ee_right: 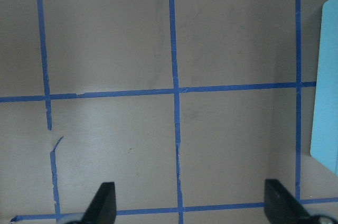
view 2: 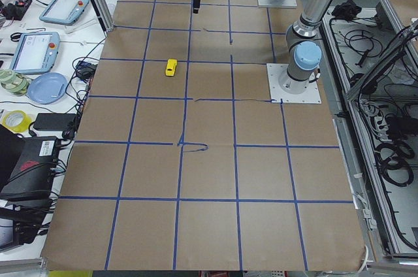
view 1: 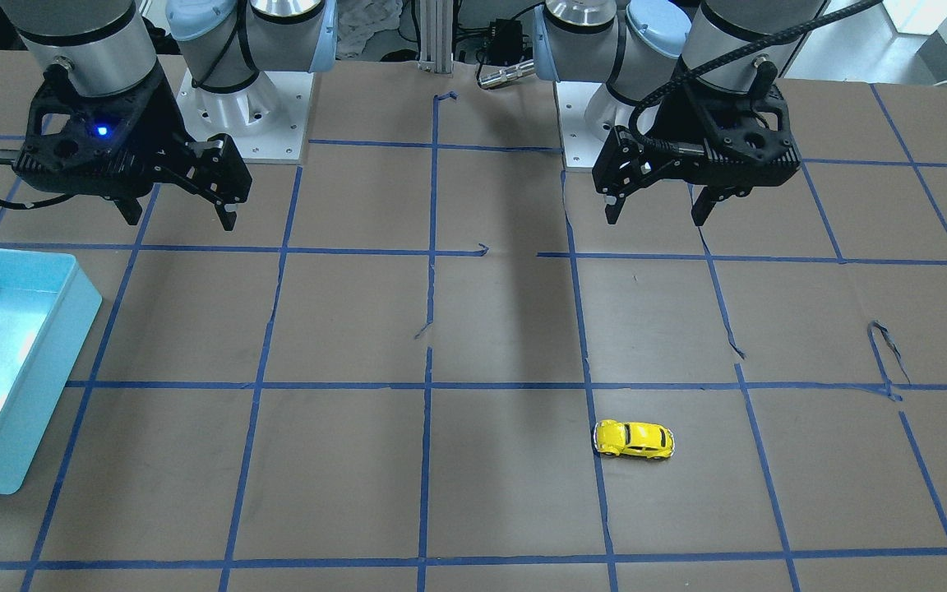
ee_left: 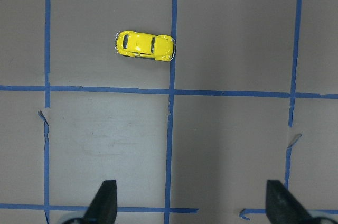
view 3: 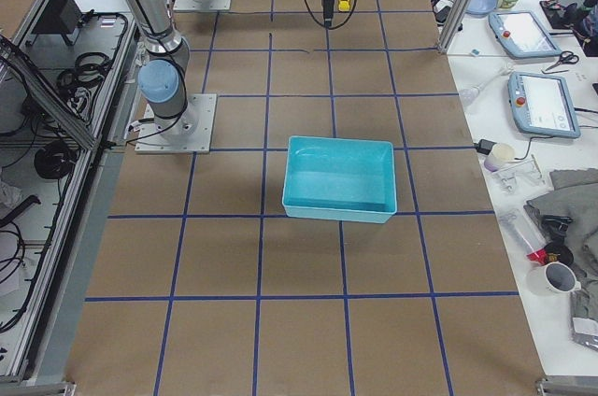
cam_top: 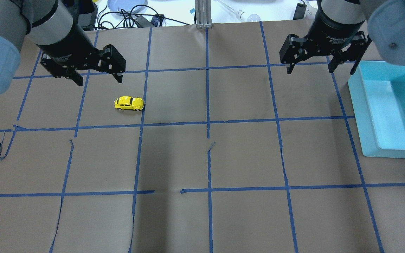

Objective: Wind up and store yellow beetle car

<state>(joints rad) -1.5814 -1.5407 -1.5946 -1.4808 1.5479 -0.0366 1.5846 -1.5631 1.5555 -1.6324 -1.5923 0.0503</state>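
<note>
Wheels down on the brown paper table (view 1: pixel 358 329), the yellow beetle car (view 1: pixel 634 439) sits with one end against a blue tape line (view 1: pixel 602 493). Farther back, the left gripper (view 1: pixel 656 215) and right gripper (view 1: pixel 180 218) hang above the table, both spread wide and empty.

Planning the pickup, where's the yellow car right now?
Overhead view: the yellow beetle car sits left of centre, near the left gripper, beside a tape line.

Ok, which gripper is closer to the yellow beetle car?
Left. The left gripper hovers open close to the yellow beetle car; the right gripper is far across the table, beside the teal bin.
</note>
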